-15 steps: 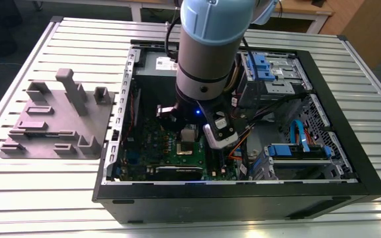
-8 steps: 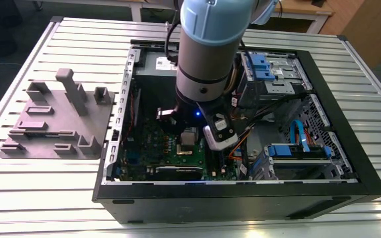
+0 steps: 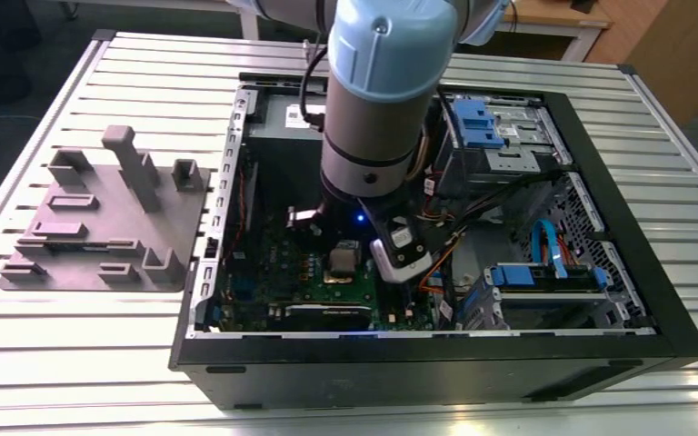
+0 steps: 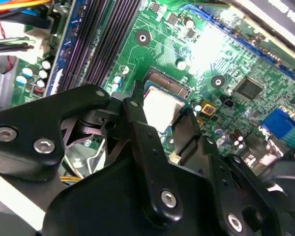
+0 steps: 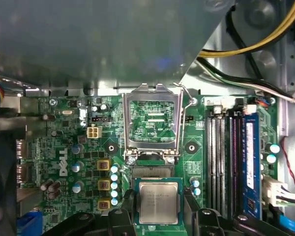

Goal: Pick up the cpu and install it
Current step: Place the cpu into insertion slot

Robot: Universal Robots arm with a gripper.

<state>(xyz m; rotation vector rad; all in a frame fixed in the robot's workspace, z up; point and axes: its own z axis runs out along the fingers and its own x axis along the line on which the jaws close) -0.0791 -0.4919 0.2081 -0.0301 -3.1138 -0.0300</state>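
A slatted metal tabotop is not seen bare: a slatted metal tabletop (image 3: 58,327) is occupied by an open computer case (image 3: 446,363), with a grey fixture block (image 3: 94,227) near its edge. The cpu (image 5: 159,201) is held by the clenched gripper (image 5: 160,216) just above the motherboard (image 5: 69,162), beside the opened socket frame (image 5: 151,123). Wooden furniture (image 3: 676,45) is seen beyond the tabletop.

The arm (image 3: 380,100) blocks most of the case's middle in the exterior view, but the cpu at the gripper's fingertips can be seen there. In the second wrist view, black gripper (image 4: 162,129) links cover the lower part of the cpu (image 4: 162,107). In the first wrist view its 2 fingers (image 5: 126,202) are cut off by the frame edge.
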